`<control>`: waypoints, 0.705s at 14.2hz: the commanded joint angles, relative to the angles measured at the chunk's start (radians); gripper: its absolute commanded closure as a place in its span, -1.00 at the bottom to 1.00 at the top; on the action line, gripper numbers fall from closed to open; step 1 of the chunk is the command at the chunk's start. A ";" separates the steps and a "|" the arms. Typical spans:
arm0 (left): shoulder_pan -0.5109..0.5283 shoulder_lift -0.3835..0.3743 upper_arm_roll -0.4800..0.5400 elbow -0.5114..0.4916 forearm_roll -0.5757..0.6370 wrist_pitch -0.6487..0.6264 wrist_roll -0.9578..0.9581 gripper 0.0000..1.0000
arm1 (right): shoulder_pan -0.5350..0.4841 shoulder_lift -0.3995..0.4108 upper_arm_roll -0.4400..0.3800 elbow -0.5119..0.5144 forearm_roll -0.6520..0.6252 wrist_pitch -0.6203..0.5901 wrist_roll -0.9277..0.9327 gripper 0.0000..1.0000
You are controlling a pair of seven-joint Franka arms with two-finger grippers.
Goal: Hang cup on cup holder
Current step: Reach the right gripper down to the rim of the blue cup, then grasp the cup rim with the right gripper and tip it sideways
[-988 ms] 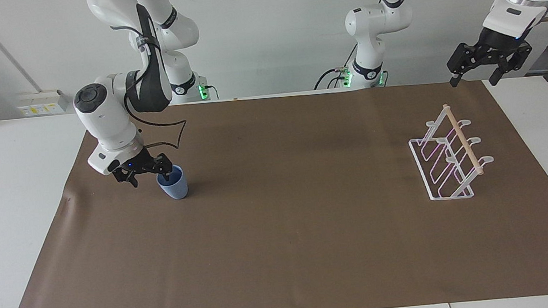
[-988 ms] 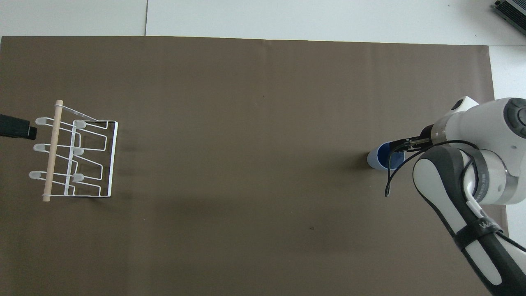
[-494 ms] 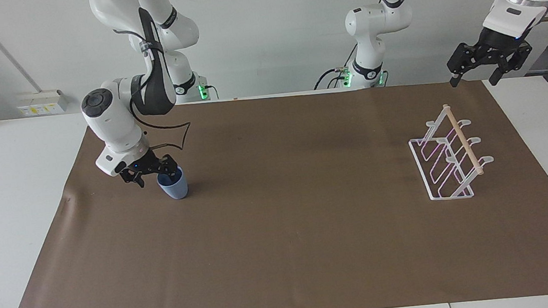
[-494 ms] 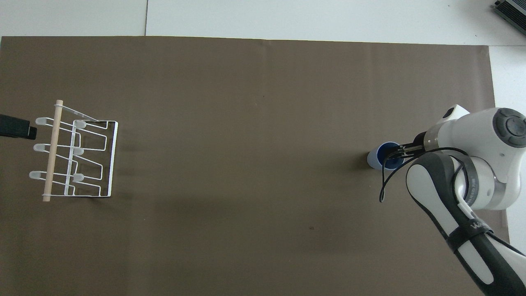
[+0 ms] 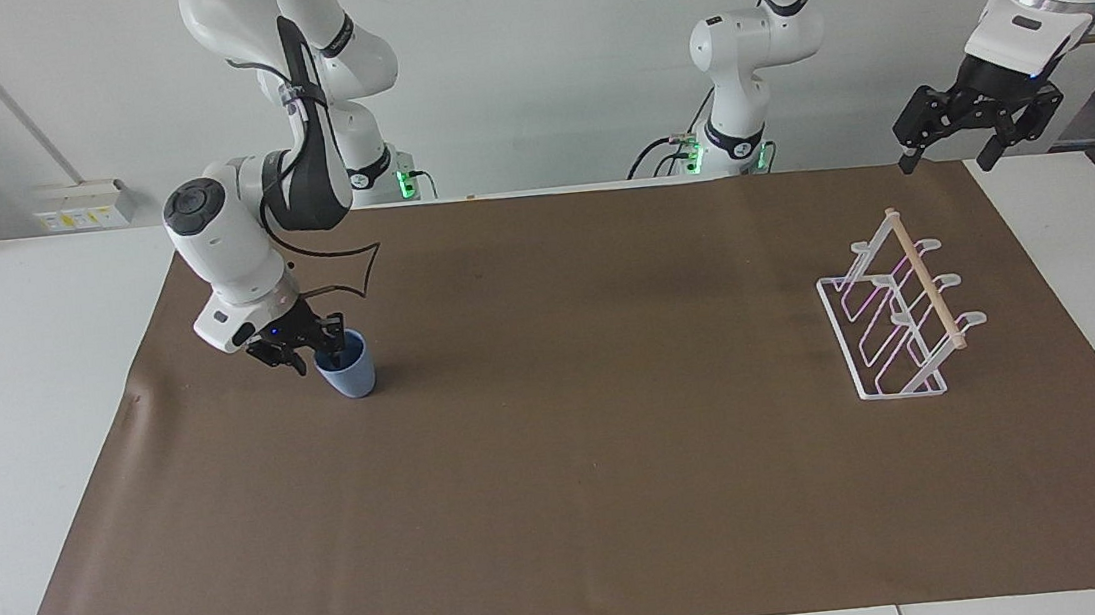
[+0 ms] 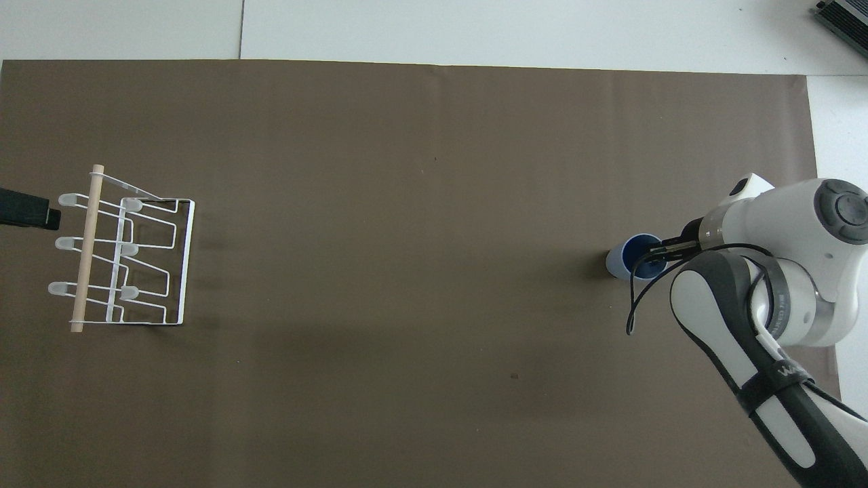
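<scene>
On the worktop (image 5: 36,417):
Right gripper (image 5: 316,350): fingers closing on the cup (image 5: 346,365) rim.
Left gripper (image 5: 977,120): fingers spread, waiting above the worktop's edge near the cup holder (image 5: 895,319).
Brown mat (image 5: 579,425): under both.

Bare brown mat (image 5: 596,393) between cup (image 5: 348,367) and cup holder (image 5: 895,319).

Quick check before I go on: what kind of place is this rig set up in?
Likely a robotics lab, not a kitchen: two arms bolted at a white table under a brown mat, holding only a blue cup and a cup holder.
</scene>
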 commanded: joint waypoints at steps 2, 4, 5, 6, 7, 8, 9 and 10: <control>-0.012 -0.016 0.003 -0.019 0.008 -0.013 0.007 -1.00 | -0.006 -0.015 0.001 -0.009 0.026 -0.026 -0.019 1.00; -0.020 -0.018 -0.007 -0.019 0.008 -0.016 0.004 -1.00 | -0.003 -0.019 0.003 0.001 0.026 -0.045 -0.024 1.00; -0.020 -0.018 -0.009 -0.017 0.008 -0.018 0.002 -1.00 | -0.002 -0.025 0.003 0.017 0.026 -0.071 -0.024 1.00; -0.028 -0.016 -0.016 -0.017 0.008 -0.016 0.001 -1.00 | 0.000 -0.030 0.004 0.048 0.028 -0.111 -0.024 1.00; -0.031 -0.016 -0.024 -0.017 0.008 -0.016 0.001 -1.00 | 0.011 -0.035 0.009 0.092 0.040 -0.153 -0.021 1.00; -0.031 -0.015 -0.030 -0.013 0.008 -0.016 -0.007 -1.00 | 0.015 -0.039 0.017 0.138 0.063 -0.187 -0.019 1.00; -0.037 -0.013 -0.035 -0.007 0.015 -0.018 -0.014 -1.00 | 0.017 -0.038 0.027 0.183 0.078 -0.215 -0.019 1.00; -0.040 -0.009 -0.035 -0.001 0.015 -0.024 -0.021 -1.00 | 0.017 -0.033 0.043 0.224 0.100 -0.246 -0.013 1.00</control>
